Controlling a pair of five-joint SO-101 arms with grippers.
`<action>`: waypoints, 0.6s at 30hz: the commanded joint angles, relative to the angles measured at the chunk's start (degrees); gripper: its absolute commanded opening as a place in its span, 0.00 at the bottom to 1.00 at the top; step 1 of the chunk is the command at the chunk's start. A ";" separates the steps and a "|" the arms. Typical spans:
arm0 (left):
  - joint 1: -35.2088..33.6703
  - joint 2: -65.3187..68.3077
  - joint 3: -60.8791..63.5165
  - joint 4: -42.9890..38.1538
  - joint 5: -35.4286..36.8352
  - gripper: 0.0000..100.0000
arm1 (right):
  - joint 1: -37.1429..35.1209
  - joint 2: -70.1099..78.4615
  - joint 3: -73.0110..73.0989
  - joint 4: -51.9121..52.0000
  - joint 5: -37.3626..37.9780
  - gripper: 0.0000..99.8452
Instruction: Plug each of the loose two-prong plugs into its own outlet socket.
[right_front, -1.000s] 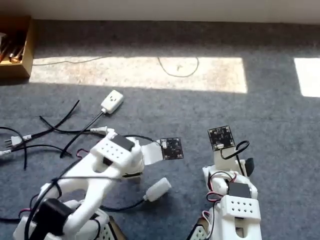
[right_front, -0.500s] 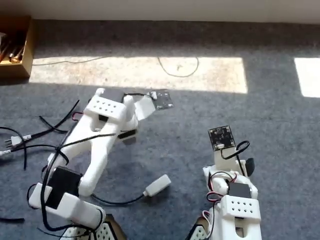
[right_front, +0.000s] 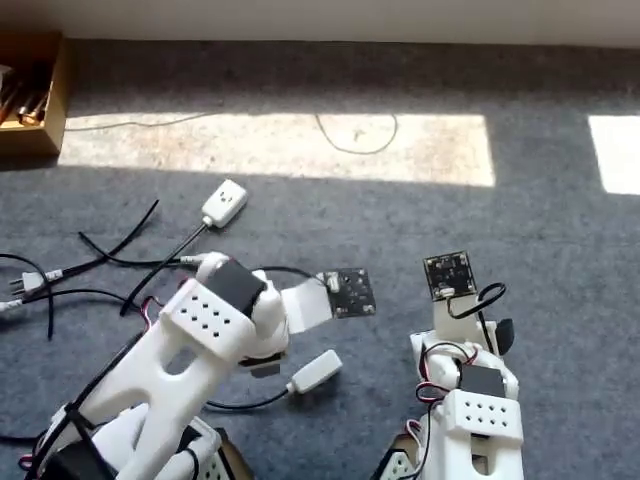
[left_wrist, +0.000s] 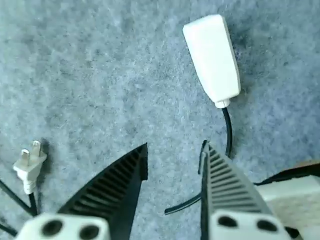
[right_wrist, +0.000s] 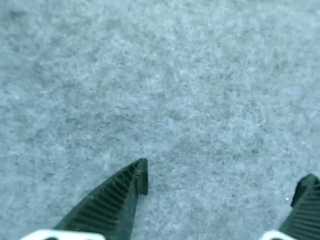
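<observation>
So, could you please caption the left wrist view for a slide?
Open jaws over carpet; white socket and two-prong plug nearby.

Place: carpeted indoor room; home or office unclear
Floor: grey carpet (right_front: 560, 250)
Light: sunlit patches (right_front: 280, 148) along the pale far wall (right_front: 320, 18)
Far-left corner: wooden box (right_front: 45, 110)

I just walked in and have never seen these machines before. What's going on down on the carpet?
Two robot arms are meant to push loose plugs into outlet sockets lying on the grey carpet. The left gripper hangs open and empty above it, between a white two-prong plug and a white socket block on a black cord. The right gripper is open over bare carpet. Nothing looks plugged in yet.
</observation>
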 joint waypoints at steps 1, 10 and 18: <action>3.47 -2.07 7.43 -7.38 1.93 0.18 | 0.92 -0.75 -0.66 -0.84 0.53 0.43; 8.57 -1.98 7.60 -10.11 7.03 0.30 | 0.66 -0.75 -0.66 -0.84 0.62 0.43; 9.89 -1.98 11.74 -15.21 7.30 0.33 | 0.57 -0.75 -0.66 -0.84 0.70 0.43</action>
